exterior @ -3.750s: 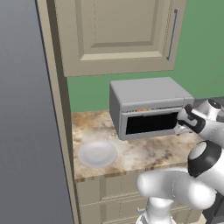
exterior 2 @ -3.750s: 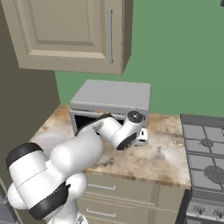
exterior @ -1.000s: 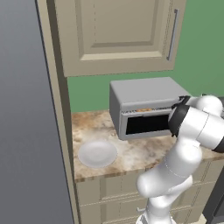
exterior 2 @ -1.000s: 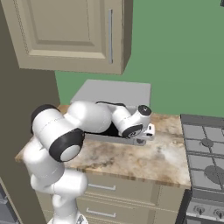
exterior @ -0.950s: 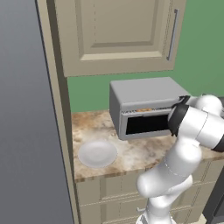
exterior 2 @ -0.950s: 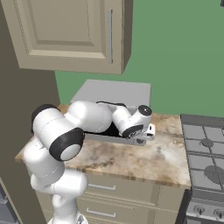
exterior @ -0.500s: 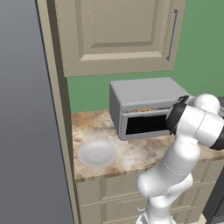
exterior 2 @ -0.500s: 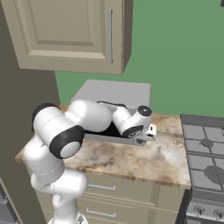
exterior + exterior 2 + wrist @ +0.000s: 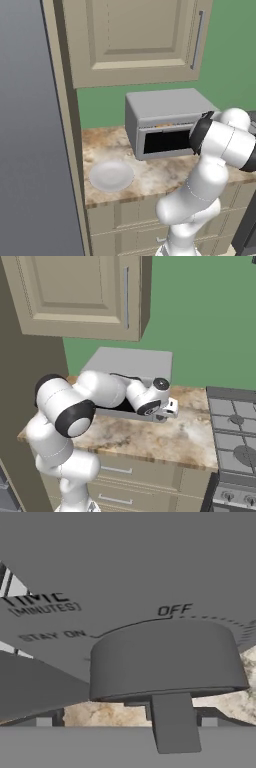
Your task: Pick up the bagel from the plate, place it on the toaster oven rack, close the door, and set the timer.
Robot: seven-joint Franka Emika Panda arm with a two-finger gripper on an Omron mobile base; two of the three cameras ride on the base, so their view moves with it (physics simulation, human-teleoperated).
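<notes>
The toaster oven (image 9: 167, 107) stands on the counter with its door (image 9: 165, 143) upright and shut, its glass dark. The toaster oven rack and the bagel are hidden behind it. The plate (image 9: 111, 175) lies bare on the counter to the oven's left. My gripper (image 9: 167, 414) is at the right end of the oven's front. In the hand view the grey timer knob (image 9: 165, 660) sits very close, under the marks OFF, STAY ON and TIME (MINUTES). My gripper (image 9: 127, 722) is open, its fingertips (image 9: 50, 721) set wide apart just below the knob.
A beige wall cabinet (image 9: 135, 40) hangs above the oven. A tall grey panel (image 9: 30, 150) closes off the left side. A stove (image 9: 235, 431) adjoins the counter on the right. My own arm (image 9: 100, 391) crosses the oven's front.
Since the oldest frames my arm has swung up and across the oven's front, keeping the hand near its right end. Over the last second the hand has barely moved.
</notes>
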